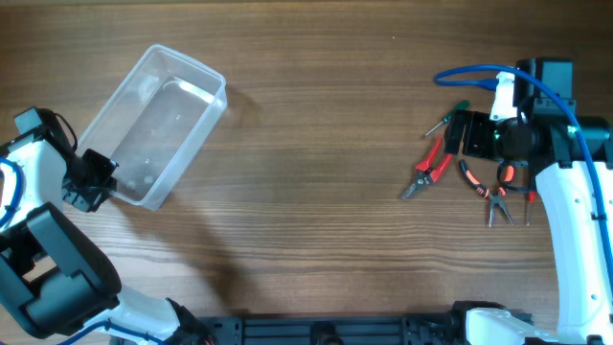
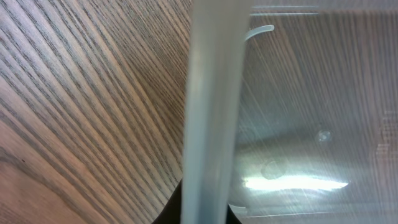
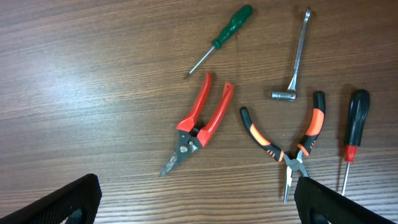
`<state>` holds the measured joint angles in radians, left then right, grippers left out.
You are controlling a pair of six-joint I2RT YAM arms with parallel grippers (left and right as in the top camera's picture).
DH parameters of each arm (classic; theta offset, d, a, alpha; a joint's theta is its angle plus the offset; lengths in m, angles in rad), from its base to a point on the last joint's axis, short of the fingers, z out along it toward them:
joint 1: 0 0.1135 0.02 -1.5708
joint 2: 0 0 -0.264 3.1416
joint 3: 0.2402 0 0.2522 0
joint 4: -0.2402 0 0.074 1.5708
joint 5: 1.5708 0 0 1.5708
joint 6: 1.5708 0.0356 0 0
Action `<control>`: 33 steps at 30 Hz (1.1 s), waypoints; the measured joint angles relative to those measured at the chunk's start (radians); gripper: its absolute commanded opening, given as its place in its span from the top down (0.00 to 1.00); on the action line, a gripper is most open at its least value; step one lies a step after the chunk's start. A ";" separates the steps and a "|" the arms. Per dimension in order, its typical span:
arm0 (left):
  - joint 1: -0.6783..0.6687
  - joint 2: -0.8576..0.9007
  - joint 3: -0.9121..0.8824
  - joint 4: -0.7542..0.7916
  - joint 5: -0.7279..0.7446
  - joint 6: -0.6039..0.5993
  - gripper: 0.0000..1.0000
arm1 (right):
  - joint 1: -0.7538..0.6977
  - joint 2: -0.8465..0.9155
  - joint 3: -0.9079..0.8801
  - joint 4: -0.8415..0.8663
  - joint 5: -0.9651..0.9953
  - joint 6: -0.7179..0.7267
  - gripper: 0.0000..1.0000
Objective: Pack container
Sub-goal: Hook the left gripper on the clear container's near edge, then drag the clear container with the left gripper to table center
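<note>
The clear plastic container (image 1: pixel 222 96) lies at the table's left, tilted diagonally and empty. My left gripper (image 1: pixel 101 177) is shut on its near-left wall. In the left wrist view the wall (image 2: pixel 211 112) runs upright between the jaws (image 2: pixel 205 211). My right gripper (image 1: pixel 467 134) is open and empty above the hand tools at the right. In the right wrist view its fingers (image 3: pixel 196 199) frame bare wood just below the red snips (image 3: pixel 199 121).
Near the right gripper lie a green screwdriver (image 3: pixel 224 34), a metal socket wrench (image 3: pixel 297 56), orange-black pliers (image 3: pixel 292 143) and a red-black screwdriver (image 3: pixel 354 134). The red snips (image 1: pixel 431 165) and pliers (image 1: pixel 484 187) also show overhead.
</note>
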<state>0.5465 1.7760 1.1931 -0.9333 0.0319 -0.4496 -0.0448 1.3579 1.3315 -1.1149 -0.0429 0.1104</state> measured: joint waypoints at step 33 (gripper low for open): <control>-0.776 -0.229 -0.007 -0.026 0.076 0.375 0.96 | -0.044 0.000 0.013 0.007 0.079 0.057 0.00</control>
<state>-0.2291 1.5467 1.1862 -0.9592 0.1081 -0.0750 -0.0891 1.3579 1.3445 -1.1080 0.0357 0.1677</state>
